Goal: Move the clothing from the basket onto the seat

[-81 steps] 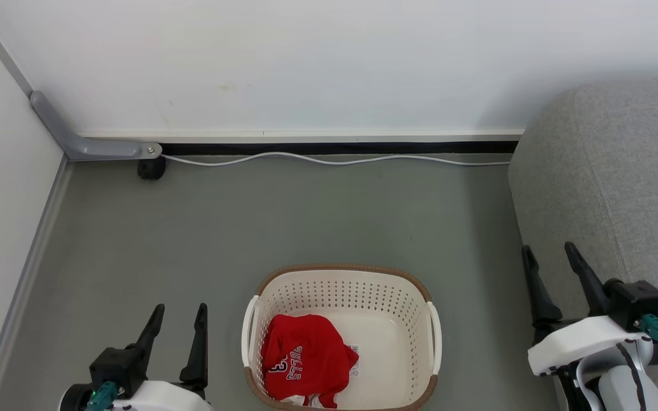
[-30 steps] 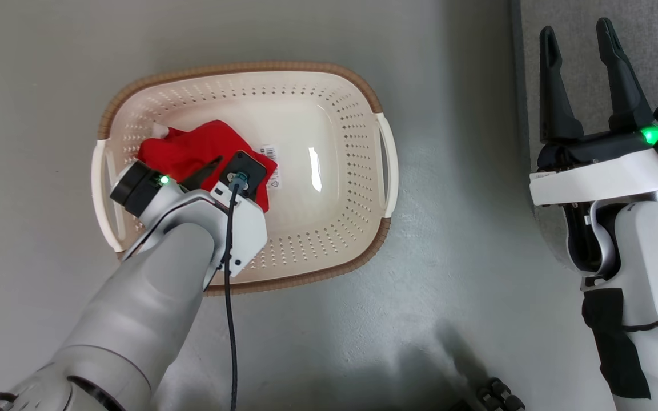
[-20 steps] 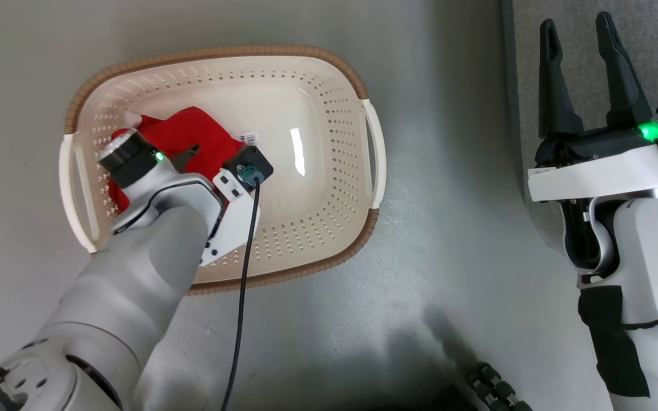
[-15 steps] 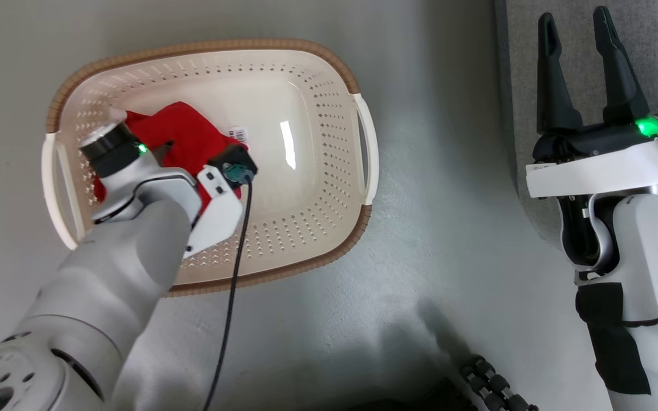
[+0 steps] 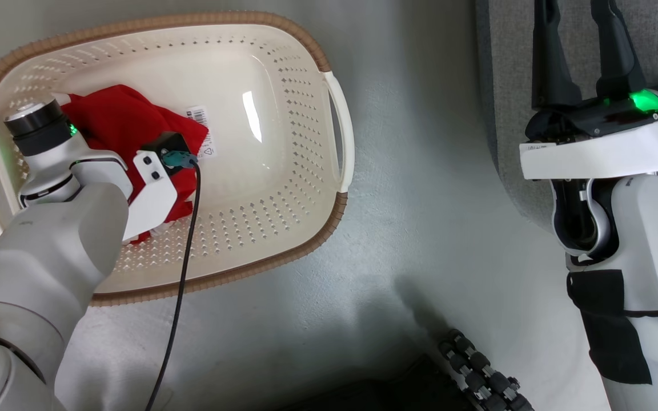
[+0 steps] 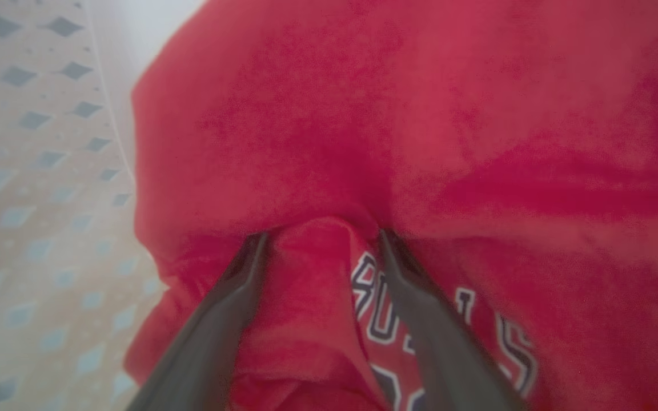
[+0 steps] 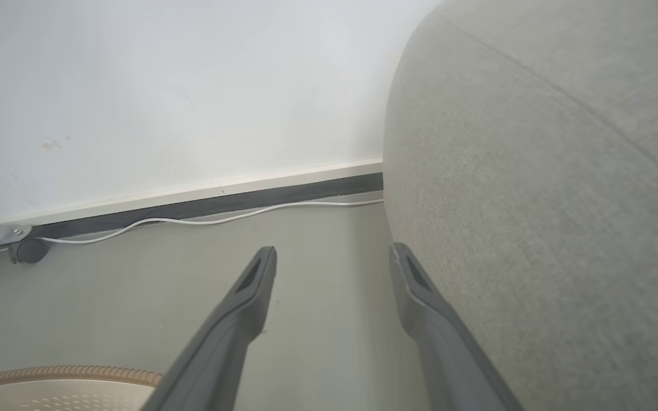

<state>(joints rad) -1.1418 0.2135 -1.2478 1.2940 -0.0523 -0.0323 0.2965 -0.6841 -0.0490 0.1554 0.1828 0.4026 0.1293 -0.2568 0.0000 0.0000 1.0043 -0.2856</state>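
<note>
Pale grey left forearm (image 5: 49, 257), white wrist shell (image 5: 149, 194) with two dark screws, black cable (image 5: 183, 268) ran from a teal plug (image 5: 177, 158), green lamps (image 5: 646, 101) glowed at both wrists, black wrap (image 5: 609, 325) on the white right arm (image 5: 643, 228), left claw (image 6: 320, 234) and right claw (image 7: 332, 251) had long dark fingers.

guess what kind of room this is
Likely a living-room corner, maybe a test mock-up: grey sofa, laundry basket holding red clothing on a grey floor, plain white wall.
</note>
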